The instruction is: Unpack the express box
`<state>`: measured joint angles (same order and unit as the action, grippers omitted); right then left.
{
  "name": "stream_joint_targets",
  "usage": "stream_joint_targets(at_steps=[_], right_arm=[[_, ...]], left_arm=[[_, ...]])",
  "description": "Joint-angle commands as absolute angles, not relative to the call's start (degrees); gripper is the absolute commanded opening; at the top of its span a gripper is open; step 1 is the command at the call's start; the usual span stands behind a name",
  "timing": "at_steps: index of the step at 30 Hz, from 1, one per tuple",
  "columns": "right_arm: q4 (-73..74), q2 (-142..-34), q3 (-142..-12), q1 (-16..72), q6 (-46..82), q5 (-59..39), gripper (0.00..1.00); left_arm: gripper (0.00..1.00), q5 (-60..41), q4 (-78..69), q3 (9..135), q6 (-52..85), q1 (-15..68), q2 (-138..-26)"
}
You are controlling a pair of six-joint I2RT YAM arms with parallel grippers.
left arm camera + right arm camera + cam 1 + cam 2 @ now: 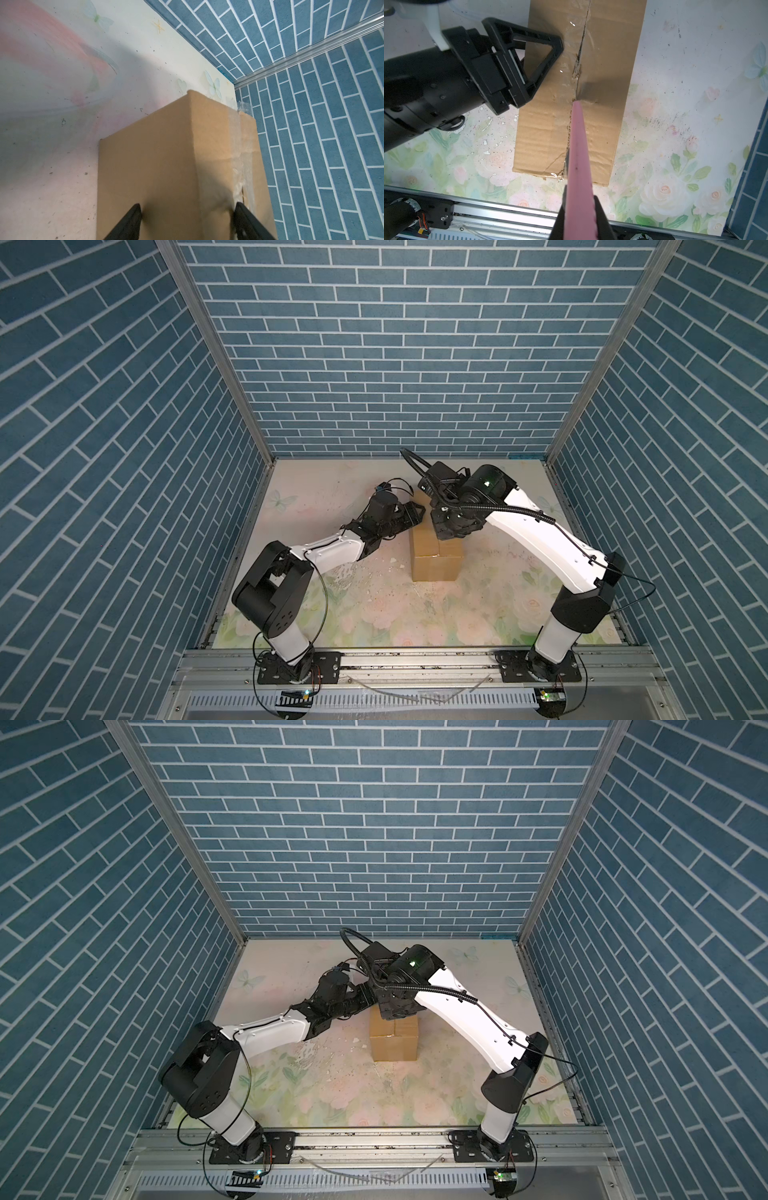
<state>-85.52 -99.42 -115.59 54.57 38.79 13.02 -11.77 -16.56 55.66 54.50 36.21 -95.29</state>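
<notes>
Both top views: taken from high above the near edge, tilted down toward the far wall [395, 364]; whole table [374, 614] shared. Left wrist view: held close against the express box [155, 166], faced right and far. Right wrist view: aimed down at the box top, near rail [500, 216] included.

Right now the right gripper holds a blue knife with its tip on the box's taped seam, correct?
Not blue: the knife is pink, as the right wrist view shows. The right gripper does hold it, tip on the express box's taped seam.
</notes>
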Motion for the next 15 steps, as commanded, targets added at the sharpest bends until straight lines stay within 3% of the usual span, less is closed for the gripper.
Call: stream_joint_targets(at_steps=[1,15], right_arm=[[-87.6,-98.0,-113.8,54.8,41.0,10.6,0.0],[-87.3,-96.9,-109.2,56.0,42.3,6.9,0.0]], left_arm=[[0.7,-10.7,-12.9,54.3,54.3,36.4,-97.4],[0.7,-9.9,-13.5,54.7,55.2,36.4,-97.9]])
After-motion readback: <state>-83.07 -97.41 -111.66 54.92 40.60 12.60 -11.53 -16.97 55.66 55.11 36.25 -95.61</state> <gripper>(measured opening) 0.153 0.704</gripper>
